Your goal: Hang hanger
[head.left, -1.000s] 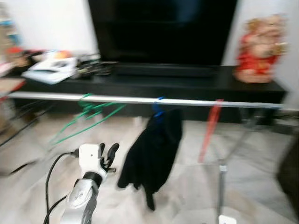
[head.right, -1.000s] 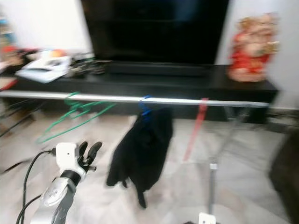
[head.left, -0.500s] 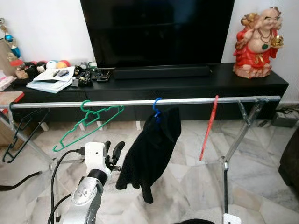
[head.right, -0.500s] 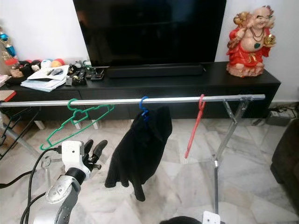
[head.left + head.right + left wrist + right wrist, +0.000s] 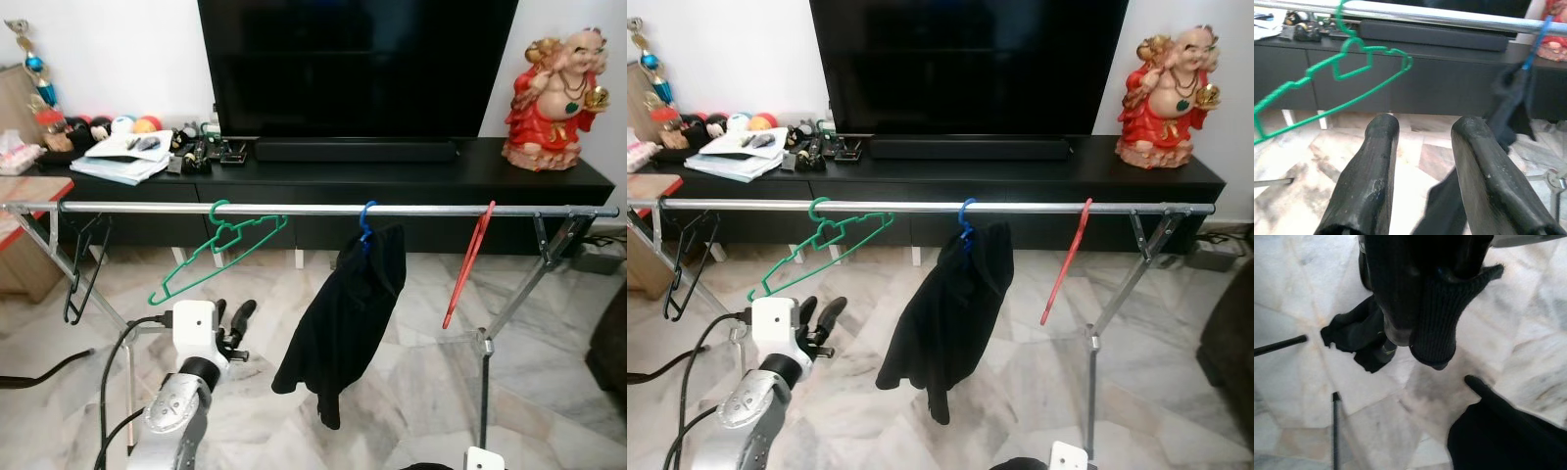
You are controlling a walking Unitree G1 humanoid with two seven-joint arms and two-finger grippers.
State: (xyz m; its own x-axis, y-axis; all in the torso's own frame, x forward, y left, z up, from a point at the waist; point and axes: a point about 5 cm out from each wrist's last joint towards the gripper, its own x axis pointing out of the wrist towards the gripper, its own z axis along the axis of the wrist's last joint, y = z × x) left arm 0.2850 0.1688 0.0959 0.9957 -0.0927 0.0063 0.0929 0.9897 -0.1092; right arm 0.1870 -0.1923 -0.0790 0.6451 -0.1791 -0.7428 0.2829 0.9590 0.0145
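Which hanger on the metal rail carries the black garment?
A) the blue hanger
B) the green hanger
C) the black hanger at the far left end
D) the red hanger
A: the black garment hangs from the blue hanger near the middle of the metal rail, while the green hanger and the red hanger are bare.

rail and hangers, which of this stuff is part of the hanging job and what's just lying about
Part of the job:
- metal rail
- green hanger, hooked on the rail and tilted
- blue hanger carrying a black garment
- red hanger
- black hanger
- left gripper, open and empty, below the green hanger

Just lying about:
- television
- red figurine
- papers and clutter on the black cabinet
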